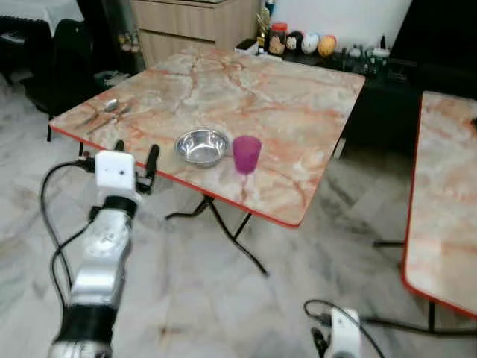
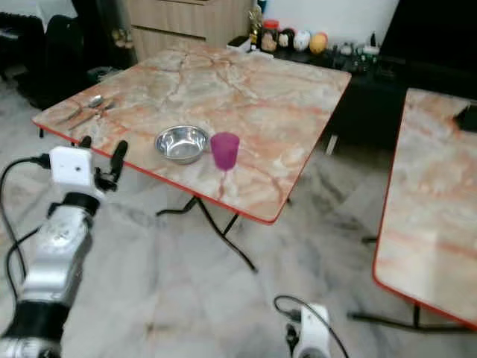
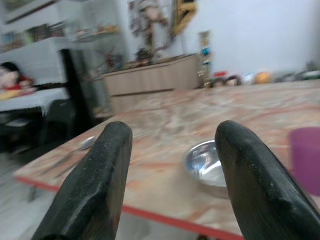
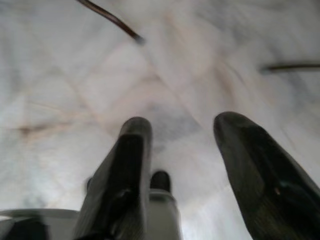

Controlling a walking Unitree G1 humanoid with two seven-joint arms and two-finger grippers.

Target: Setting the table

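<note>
A steel bowl (image 1: 202, 147) and a purple cup (image 1: 247, 154) stand side by side near the front edge of the marble-topped table (image 1: 291, 112). A spoon and fork (image 1: 106, 112) lie at the table's left corner. My left gripper (image 1: 136, 158) is raised just in front of the table edge, left of the bowl, open and empty. Its wrist view looks between its fingers (image 3: 95, 185) at the bowl (image 3: 207, 166), with the cup (image 3: 305, 160) beyond the right finger. My right gripper (image 4: 177, 150) hangs low over the floor, open with nothing in it; its wrist (image 1: 343, 333) shows at the bottom.
A second marble table (image 1: 447, 201) stands at the right. A wooden cabinet (image 1: 194, 26) and a low shelf with jars and trinkets (image 1: 313, 45) lie behind the table. Dark chairs (image 1: 59, 52) are at the far left. Folding table legs (image 1: 231, 227) cross the marble floor.
</note>
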